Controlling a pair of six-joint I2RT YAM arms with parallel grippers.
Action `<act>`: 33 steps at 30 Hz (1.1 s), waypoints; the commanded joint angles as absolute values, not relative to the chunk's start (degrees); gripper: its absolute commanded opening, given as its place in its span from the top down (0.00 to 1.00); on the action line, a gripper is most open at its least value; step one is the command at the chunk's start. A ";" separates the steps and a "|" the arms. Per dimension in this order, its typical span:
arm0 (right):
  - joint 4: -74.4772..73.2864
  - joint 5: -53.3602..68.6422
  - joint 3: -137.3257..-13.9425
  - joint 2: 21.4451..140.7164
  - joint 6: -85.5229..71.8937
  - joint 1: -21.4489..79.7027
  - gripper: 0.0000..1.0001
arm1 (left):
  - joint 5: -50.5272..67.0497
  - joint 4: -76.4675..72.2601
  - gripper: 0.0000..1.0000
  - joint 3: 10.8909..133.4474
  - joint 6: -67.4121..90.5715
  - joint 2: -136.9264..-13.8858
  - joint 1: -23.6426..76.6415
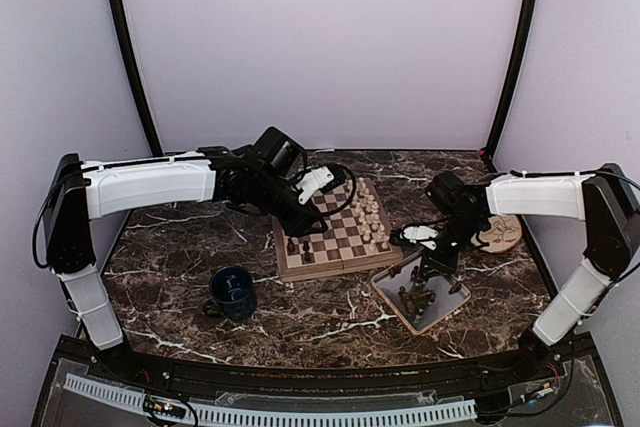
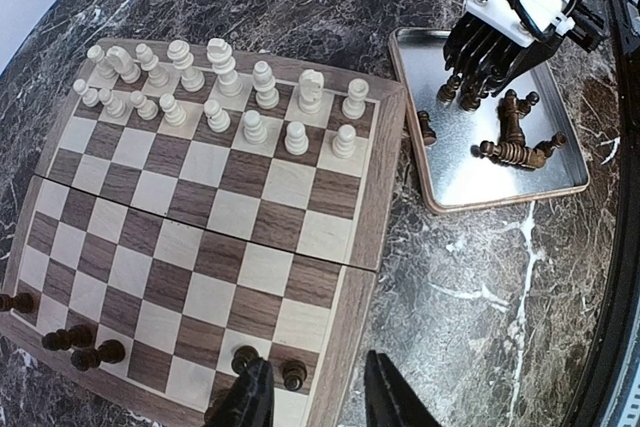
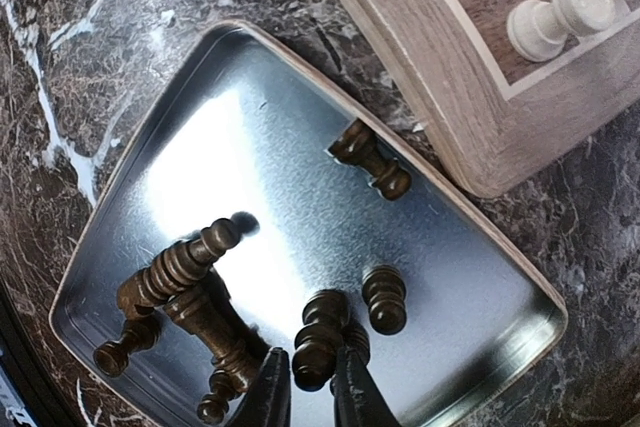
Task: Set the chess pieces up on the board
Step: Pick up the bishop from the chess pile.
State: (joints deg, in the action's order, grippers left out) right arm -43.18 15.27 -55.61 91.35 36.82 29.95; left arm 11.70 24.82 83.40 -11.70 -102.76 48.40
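Two rows of cream pieces (image 1: 370, 217) stand complete along the right side of the board (image 1: 335, 247) in the top view. Only a few dark pieces (image 1: 298, 246) stand along its left side. The left gripper (image 1: 300, 215) hangs over that dark end. The right gripper (image 1: 432, 272) is down in the grey tray (image 1: 452, 299), just right of the board. A blue mug (image 1: 232, 292) sits near the front and a round plate (image 1: 500, 232) beyond the tray.

Left wrist view: the fingers are spread well apart and hold nothing. One dark pawn (image 2: 293, 375) stands on the edge row just ahead of them, free of both.

Right wrist view: the fingers are drawn close around an upright dark piece (image 3: 322, 332) in the tray. I cannot tell whether the pads grip it. Several more dark pieces are in there, some lying flat, one tall piece (image 3: 175, 272) just beside the target.

Judgement: the step in hand is fetching the next dark piece, and the dark side is well short of full. The next move calls for a firm pinch low on the stem. Then comes a straight lift clear of the neighbours and the tray rim, before carrying across to an open square at the dark end.
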 commanded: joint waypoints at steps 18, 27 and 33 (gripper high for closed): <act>-50.44 19.62 -60.94 88.85 38.07 30.40 0.93 | 8.20 25.84 0.66 82.91 -12.35 -103.71 49.22; -51.14 19.05 -74.34 91.66 35.59 30.74 0.92 | -6.97 27.70 0.67 86.00 -4.49 -104.41 46.95; -52.82 17.79 -85.55 100.16 34.13 33.92 0.92 | -7.08 28.99 0.66 87.19 -0.11 -103.29 41.89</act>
State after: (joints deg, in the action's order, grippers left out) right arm -51.33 18.81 -80.23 95.24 35.73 31.31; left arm -4.27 26.92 85.38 -4.23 -104.73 44.82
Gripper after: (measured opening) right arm 0.092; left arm 0.335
